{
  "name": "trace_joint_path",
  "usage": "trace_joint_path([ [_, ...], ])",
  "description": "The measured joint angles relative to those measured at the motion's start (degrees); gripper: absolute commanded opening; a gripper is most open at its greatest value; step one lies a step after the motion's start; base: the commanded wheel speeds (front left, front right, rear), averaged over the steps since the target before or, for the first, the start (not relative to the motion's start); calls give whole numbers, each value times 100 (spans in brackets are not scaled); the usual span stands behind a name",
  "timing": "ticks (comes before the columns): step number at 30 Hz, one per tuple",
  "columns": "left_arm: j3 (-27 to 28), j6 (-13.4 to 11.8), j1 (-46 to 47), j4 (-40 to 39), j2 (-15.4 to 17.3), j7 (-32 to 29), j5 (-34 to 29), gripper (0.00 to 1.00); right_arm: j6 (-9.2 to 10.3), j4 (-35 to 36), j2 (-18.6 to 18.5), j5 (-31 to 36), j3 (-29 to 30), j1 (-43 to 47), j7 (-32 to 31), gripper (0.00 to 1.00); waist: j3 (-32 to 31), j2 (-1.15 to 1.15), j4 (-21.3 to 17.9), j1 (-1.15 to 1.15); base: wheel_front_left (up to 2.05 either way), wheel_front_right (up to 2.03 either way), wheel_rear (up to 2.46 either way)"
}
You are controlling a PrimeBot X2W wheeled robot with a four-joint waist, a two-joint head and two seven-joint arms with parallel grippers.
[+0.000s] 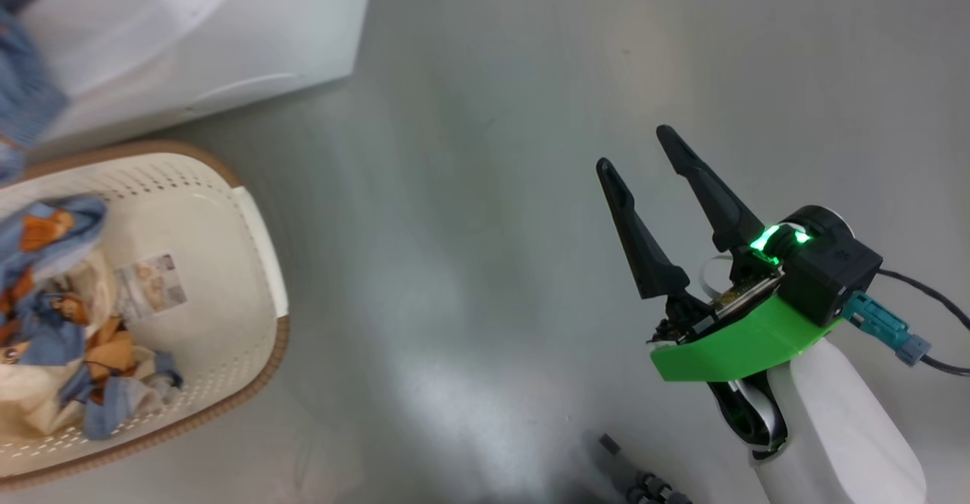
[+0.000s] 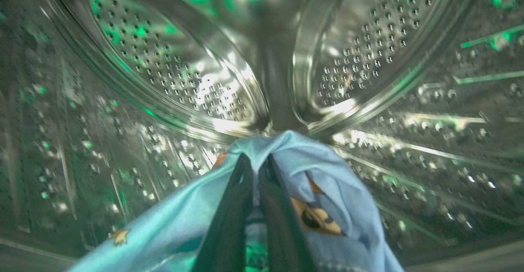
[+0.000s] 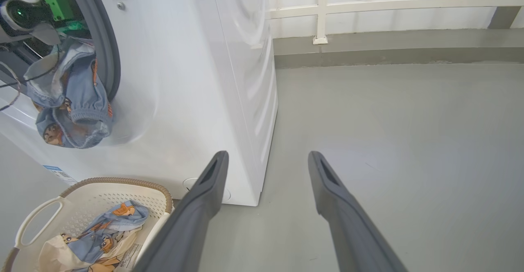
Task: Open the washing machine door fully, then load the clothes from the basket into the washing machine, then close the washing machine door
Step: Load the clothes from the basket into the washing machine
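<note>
The left pincer (image 2: 256, 160) is pressed together on a light blue garment (image 2: 335, 174) inside the washing machine (image 3: 184, 79) drum (image 2: 163, 67). The right pincer (image 1: 635, 149) is spread above the floor (image 1: 492, 186). More clothes (image 1: 53, 307) lie in the basket (image 1: 261, 261).

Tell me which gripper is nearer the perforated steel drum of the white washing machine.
Left. The left gripper is inside the perforated steel drum, shut on light blue bear-print fabric. The right gripper hangs open over the grey floor, outside the white washing machine.
</note>
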State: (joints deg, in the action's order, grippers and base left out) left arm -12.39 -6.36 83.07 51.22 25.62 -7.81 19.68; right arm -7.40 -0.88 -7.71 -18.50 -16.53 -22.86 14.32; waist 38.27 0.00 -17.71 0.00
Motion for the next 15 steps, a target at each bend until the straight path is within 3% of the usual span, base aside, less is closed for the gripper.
trace_joint_path([
  [6, -51, -304, 417, -288, 200, 860, -304, 0, 0, 0, 4, -34, -71, -99, 0, 100, 260, 0, -185, 0, 0, 0, 0],
  [15, -99, -427, 1027, -423, 498, 2067, -644, 0, 0, 32, 14, -187, -134, -249, 0, 100, 526, 0, -316, 0, 0, 0, 0],
])
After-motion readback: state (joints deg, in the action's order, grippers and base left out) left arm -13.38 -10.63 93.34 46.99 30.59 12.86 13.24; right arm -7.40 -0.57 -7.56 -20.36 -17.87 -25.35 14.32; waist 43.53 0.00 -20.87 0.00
